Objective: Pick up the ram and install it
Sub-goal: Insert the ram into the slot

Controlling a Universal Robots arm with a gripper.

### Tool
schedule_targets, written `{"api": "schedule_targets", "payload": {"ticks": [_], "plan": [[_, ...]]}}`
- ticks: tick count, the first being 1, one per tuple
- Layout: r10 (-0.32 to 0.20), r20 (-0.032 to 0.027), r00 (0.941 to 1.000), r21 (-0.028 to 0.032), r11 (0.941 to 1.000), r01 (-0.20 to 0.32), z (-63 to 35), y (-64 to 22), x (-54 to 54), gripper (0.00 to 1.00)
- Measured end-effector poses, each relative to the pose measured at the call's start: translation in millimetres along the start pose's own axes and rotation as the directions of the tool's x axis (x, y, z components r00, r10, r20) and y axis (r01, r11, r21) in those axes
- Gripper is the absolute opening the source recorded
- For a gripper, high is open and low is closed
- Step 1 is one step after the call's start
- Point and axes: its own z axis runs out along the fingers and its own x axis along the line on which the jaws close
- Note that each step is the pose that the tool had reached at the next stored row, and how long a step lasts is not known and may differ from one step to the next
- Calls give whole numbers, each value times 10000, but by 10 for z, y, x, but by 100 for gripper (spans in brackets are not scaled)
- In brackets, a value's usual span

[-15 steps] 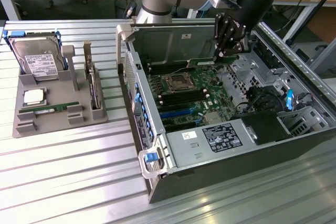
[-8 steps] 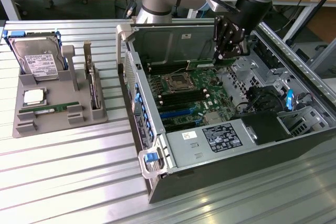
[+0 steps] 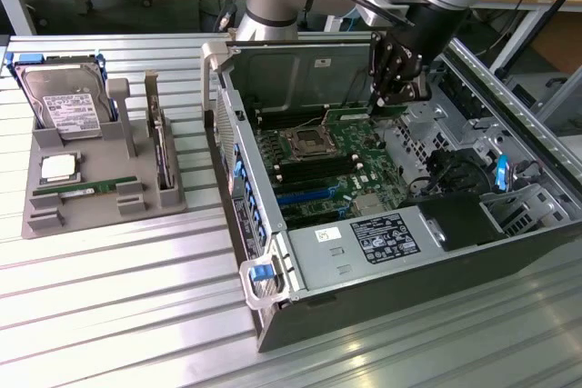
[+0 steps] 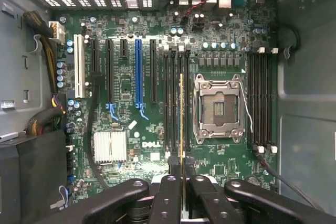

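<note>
one end effector (image 4: 182,182) is clenched on one thin green ram (image 4: 181,124), edge-on above four long black slots (image 4: 177,103).

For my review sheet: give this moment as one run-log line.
tool: shut on thin green ram stick | position: inside open grey computer case, above black memory slots | grey parts tray: another stick there

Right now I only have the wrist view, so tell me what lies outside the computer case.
Observer: A grey tray sits on the table at the exterior view's left, beside the case.
Operator: List what it carries.
Observer: A hard drive, a processor, an upright expansion card and a second ram stick lying flat.
Operator: Place the gripper.
Observer: The gripper, holding the ram, hangs low near the case's far wall.
</note>
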Motion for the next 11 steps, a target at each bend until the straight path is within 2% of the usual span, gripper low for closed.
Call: {"api": "schedule_targets", "payload": {"ticks": [11], "plan": [[0,0,10000,0,10000,0,122,-6,26,13]]}}
